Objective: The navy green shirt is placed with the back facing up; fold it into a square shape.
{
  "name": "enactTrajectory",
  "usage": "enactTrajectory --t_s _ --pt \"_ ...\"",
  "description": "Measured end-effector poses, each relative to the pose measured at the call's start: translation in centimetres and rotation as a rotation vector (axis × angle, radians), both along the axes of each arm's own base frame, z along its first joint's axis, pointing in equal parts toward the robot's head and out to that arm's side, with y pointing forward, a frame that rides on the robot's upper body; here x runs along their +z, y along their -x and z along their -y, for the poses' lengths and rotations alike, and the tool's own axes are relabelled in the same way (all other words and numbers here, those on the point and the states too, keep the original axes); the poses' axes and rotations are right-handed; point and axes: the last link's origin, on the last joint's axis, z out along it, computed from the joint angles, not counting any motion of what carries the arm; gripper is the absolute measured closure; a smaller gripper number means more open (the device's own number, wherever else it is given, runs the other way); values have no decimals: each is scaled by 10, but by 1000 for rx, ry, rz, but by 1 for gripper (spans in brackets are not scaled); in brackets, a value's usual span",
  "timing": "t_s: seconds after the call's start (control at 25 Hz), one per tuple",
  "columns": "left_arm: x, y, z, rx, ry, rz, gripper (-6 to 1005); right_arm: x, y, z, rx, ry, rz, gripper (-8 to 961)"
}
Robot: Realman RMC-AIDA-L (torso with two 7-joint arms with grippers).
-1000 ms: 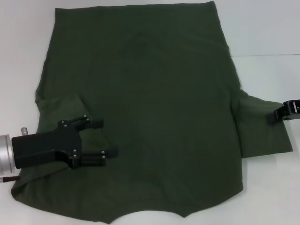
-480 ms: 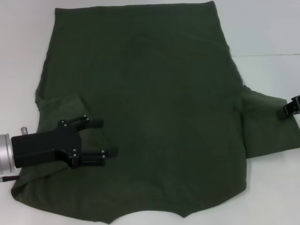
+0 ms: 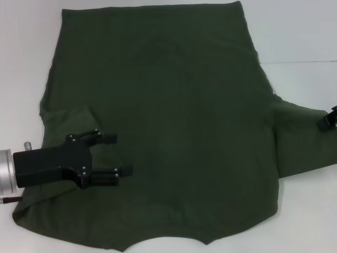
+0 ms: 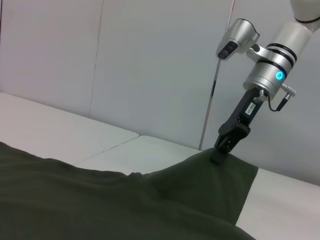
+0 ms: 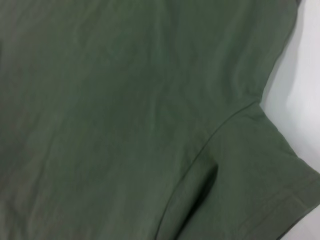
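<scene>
My left claw (image 3: 112, 155) is hovering low over the near left part of the shirt (image 3: 174, 121), its two fingers spread wide with nothing between them, pointing in toward the middle of the cloth. The left sleeve (image 3: 66, 124) is lying folded in over the body just beside it, so I am judging that the first tuck on this side is already made. The shirt itself is spreading across most of the white tabletop (image 3: 295, 31), plain back up, collar edge nearest me and hem farthest away.

Over at the far right edge, my right claw (image 3: 329, 118) is pinching the tip of the right sleeve (image 3: 300, 139); in the left wrist view that claw (image 4: 218, 156) is closed on the cloth and lifting it into a small peak. The sleeve is being stretched outward, away from the body.

I am reckoning the job is only at its start: one sleeve in, the other being handled, and the body not yet folded into a square.

Against the earlier frames, the right claw is sliding steadily outward toward the picture's edge and drawing the right sleeve longer and flatter with it. The left claw is staying where it was, just as wide.
</scene>
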Motion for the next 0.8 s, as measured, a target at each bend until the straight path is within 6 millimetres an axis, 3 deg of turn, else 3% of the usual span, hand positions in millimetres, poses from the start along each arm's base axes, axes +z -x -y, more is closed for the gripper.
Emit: enactTrajectory --t_s 0.8 --pt "4 -4 -3 -5 8 3 48 27 10 0 39 -23 29 926"
